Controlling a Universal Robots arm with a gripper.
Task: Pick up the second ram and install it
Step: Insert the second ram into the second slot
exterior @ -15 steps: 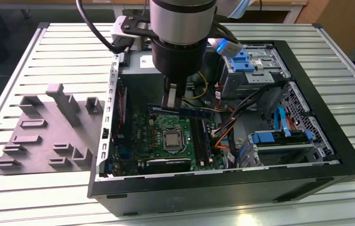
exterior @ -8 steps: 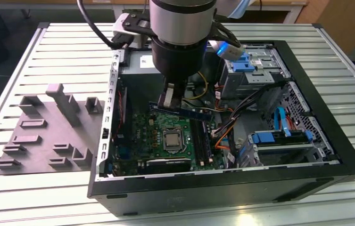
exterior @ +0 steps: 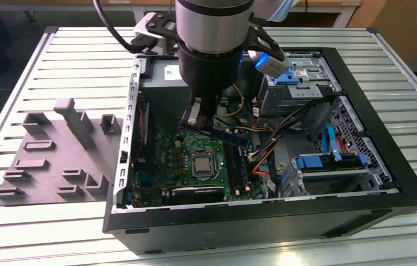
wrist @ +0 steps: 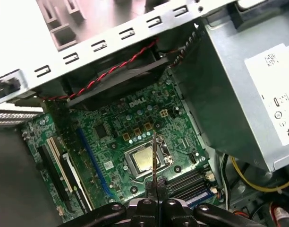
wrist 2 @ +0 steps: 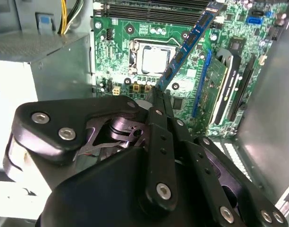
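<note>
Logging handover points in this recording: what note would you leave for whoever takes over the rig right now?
Gripper: shut on the second ram, gripping it at one end.
The second ram is held in the air above the motherboard inside the open case, close to the processor chip.
Done: pick-up.
Remaining: the second ram is not yet seated in a slot.

Second ram: a slim, flat blue stick with a row of black chips. It is clamped at 1 end by the gripper and held tilted in the air above the green motherboard, near the processor socket. It appears edge-on in the first wrist view.
</note>
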